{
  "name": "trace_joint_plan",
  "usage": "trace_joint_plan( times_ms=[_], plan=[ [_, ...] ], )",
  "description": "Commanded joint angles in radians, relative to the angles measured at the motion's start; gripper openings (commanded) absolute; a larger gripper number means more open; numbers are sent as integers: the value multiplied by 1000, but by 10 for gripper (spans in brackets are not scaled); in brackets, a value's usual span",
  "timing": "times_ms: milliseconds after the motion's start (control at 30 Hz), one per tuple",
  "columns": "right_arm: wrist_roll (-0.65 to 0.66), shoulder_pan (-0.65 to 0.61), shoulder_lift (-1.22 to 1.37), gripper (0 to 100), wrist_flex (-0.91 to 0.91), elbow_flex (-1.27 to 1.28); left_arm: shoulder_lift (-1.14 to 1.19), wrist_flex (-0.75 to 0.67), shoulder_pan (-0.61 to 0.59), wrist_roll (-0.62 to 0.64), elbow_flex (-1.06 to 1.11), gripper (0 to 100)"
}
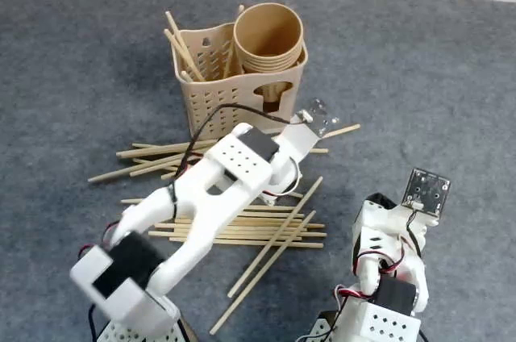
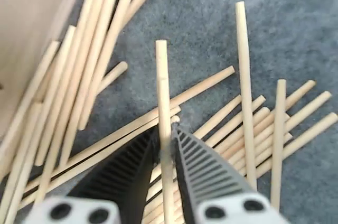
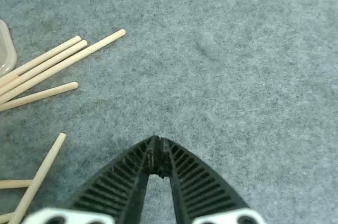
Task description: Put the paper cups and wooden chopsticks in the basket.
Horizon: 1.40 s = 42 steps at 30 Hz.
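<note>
the desk (image 1: 451, 76) is covered edge to edge in a grey, short-napped felt. my left arm (image 1: 210, 197), white blocky plastic with black and red wires looped over it, stretches from 7 o'clock towards the middle. my right arm (image 1: 391, 253) sits folded at 5 o'clock.

at 12 o'clock stands the basket (image 1: 214, 104), beige plastic with slotted walls and two compartments. the paper cups (image 1: 268, 35), smooth tan cones nested in one stack, fill the compartment on its 3 o'clock side. the standing chopsticks (image 1: 179, 43) lean out of the other.

the loose chopsticks (image 1: 242, 233), pale round wooden rods, lie scattered flat from the basket's foot down towards 6 o'clock, most of them side by side, two crossing on a slant.

my left pincer (image 2: 165, 131) is clamped on one chopstick (image 2: 161, 86), the rod running straight out between the black ribbed jaws above the others.

my right pincer (image 3: 158, 159) is closed with nothing in it, its ribbed tips touching over bare felt, near a few stick ends.
</note>
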Motion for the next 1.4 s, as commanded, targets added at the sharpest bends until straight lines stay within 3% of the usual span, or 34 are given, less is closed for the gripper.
trace_joint_plan(
  times_ms=[0,867,1267,1367],
  plan=[
    [-5,10,-7,5,7,104,-124,5,-53,6,-2,19],
    [-5,10,-7,5,27,104,-894,5,-260,6,-16,6],
    [-5,10,-7,5,28,104,-961,2,-398,-14,-183,6],
    [-5,10,-7,5,28,104,-961,-72,-403,-31,-200,6]
  ],
)
